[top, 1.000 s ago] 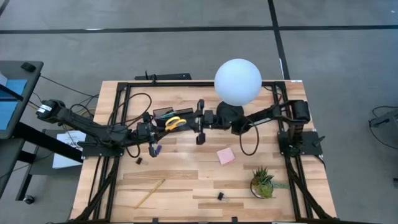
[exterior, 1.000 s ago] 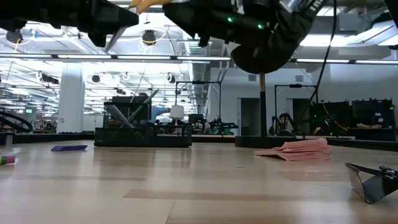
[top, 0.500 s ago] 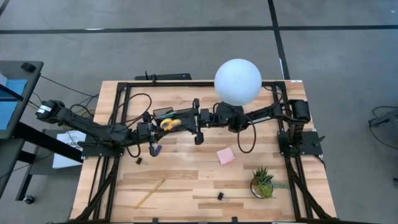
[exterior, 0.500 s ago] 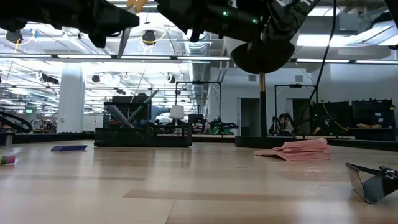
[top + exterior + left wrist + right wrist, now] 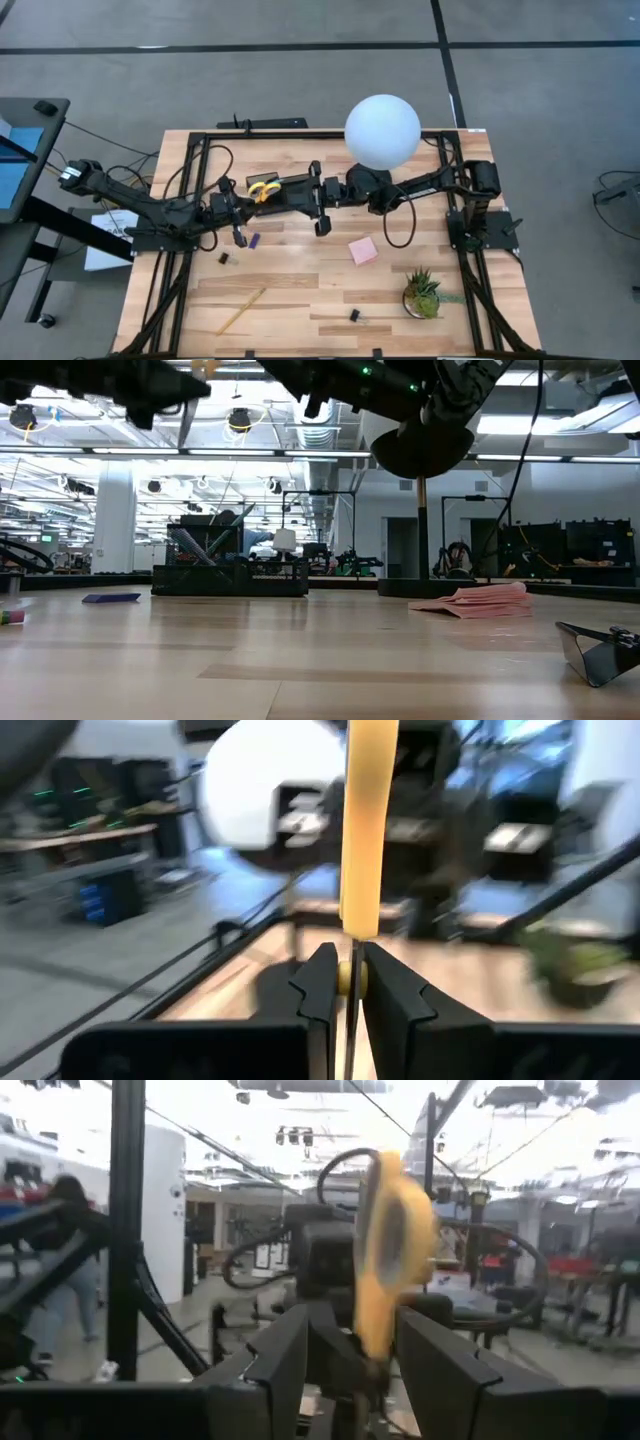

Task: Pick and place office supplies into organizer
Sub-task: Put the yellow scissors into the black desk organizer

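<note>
The left hand (image 5: 345, 982) is clenched on the scissors (image 5: 263, 189), which hang in the air at upper centre-left of the high view, over the organizer (image 5: 292, 187). The right hand (image 5: 350, 1342) faces them with its fingers spread to either side of the yellow handle, gripping nothing as far as I can tell. The risk is the handover: if the left lets go before the right closes (or the right closes askew), the scissors could drop onto the bench (image 5: 300, 290) beside the organizer.
</note>
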Robot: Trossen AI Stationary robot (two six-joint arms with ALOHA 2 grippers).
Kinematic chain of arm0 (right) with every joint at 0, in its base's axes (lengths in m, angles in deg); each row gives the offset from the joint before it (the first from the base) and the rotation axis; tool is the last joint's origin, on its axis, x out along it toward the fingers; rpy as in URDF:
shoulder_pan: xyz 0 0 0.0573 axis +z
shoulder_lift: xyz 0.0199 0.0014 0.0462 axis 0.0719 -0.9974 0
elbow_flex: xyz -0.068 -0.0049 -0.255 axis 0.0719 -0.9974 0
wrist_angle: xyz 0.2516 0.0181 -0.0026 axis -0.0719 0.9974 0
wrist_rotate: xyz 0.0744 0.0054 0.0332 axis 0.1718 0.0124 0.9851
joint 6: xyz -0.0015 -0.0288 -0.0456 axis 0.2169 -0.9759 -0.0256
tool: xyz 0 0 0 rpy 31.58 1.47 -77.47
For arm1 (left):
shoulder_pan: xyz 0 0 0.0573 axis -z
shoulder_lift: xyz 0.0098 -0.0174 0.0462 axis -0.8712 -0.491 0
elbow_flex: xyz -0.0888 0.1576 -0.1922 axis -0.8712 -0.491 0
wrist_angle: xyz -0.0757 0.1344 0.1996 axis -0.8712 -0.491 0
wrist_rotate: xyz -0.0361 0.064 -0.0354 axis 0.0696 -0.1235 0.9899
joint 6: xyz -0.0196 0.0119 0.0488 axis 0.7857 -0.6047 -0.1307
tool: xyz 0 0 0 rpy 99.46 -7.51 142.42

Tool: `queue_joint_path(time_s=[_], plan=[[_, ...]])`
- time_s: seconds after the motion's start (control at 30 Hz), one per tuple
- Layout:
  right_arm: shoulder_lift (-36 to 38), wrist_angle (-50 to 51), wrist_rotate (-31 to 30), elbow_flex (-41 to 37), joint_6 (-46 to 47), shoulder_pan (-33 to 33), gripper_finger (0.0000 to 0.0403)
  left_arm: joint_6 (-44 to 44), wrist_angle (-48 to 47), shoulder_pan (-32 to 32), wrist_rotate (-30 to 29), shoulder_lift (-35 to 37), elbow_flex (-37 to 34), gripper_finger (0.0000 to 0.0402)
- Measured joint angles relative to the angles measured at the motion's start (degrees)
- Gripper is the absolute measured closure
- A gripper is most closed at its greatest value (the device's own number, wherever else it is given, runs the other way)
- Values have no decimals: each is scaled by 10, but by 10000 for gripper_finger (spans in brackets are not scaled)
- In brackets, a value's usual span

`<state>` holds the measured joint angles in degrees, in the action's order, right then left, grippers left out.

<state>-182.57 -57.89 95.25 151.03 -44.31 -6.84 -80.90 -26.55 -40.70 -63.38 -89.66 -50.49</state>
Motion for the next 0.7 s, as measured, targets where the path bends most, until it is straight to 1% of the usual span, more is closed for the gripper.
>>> queue_joint_path(time_s=[0.1,0.2,0.27,0.33,0.43,0.5,0.7], plan=[[0,22,28,0,39,5,262,3,-37,-17,-38,-5,0,384],[0,60,77,0,55,22,270,5,-47,-50,-38,-16,0,384],[0,82,90,0,55,40,277,-9,-33,-81,-31,-24,0,384],[0,92,89,0,50,60,283,-22,-16,-119,-4,-33,0,384],[0,96,88,0,12,91,288,-31,32,-182,72,-53,0,384],[0,99,88,0,-8,109,290,-31,54,-220,104,-72,0,384],[0,101,88,0,-21,144,290,-27,84,-289,133,-156,0,384]])
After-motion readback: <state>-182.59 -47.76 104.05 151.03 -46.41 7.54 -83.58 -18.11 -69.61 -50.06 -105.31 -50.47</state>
